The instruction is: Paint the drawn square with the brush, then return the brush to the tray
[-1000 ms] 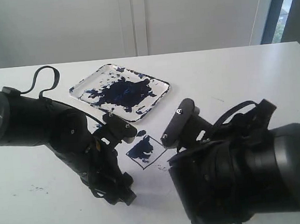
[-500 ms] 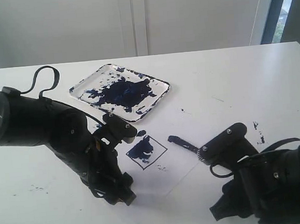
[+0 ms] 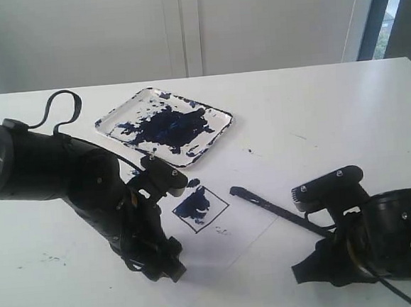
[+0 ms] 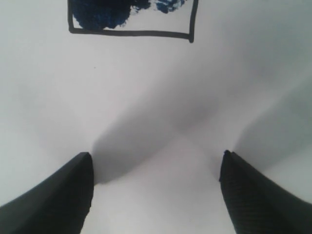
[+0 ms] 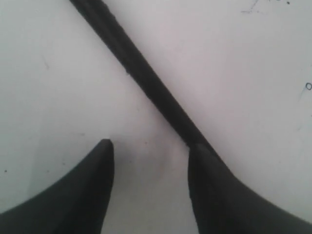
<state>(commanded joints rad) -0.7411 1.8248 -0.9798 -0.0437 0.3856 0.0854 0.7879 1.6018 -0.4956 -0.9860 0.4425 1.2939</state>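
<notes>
The drawn square (image 3: 200,206) is a thin black outline on white paper, partly blotched dark blue; it also shows in the left wrist view (image 4: 131,22). To its right the brush (image 3: 266,205) lies flat on the table, a thin black stick, its middle hidden under my right arm (image 3: 373,243). My right gripper (image 5: 150,144) is open low over the table, and the brush (image 5: 141,68) runs slantwise up to one finger (image 5: 214,185); nothing is between the jaws. My left gripper (image 4: 156,155) is open just above bare paper near the square. The paint-smeared tray (image 3: 218,132) sits behind.
The white sheet of paper (image 3: 227,248) lies under my left gripper. Small dark paint splatters dot the table at the left (image 3: 51,259) and right (image 3: 349,172). My left arm (image 3: 65,179) stands front left of the square.
My right arm has drawn back from beside the square to the front right and dropped low, uncovering the brush on the table. The left arm has not moved.
</notes>
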